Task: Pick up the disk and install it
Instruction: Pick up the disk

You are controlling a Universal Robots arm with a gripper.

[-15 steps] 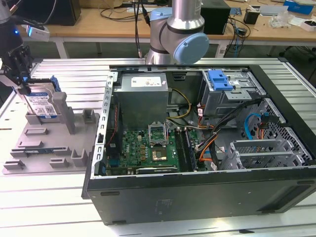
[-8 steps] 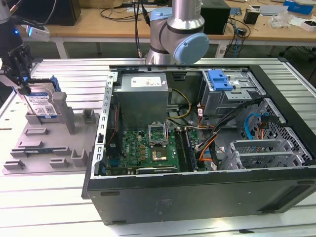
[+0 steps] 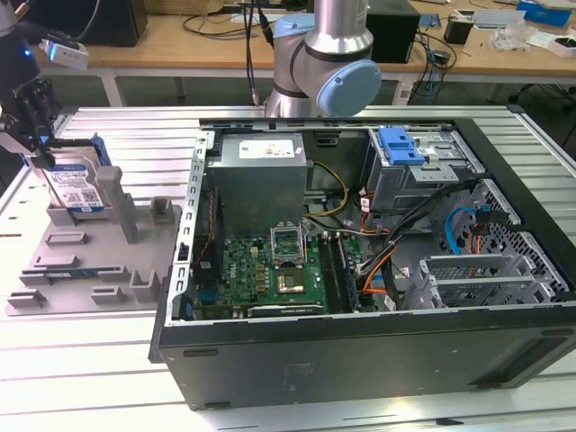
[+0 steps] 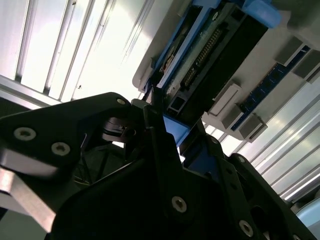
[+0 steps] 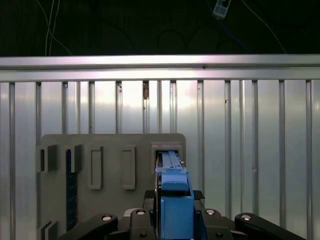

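End effector (image 3: 40, 148) at the exterior view's left, jaws opening around the top blue edge of the disk (image 3: 77, 187). Disk stands upright in a slot of the grey holder tray (image 3: 85, 261), at its far end. Tray lies on the slatted counter (image 3: 90, 378), just left of the open computer case (image 3: 360, 351).

A grey post (image 3: 124, 211) is standing just beside the disk (image 3: 76, 187) on the tray (image 3: 81, 270); black cables (image 3: 423, 209) are crossing before the drive bay (image 3: 432, 175).
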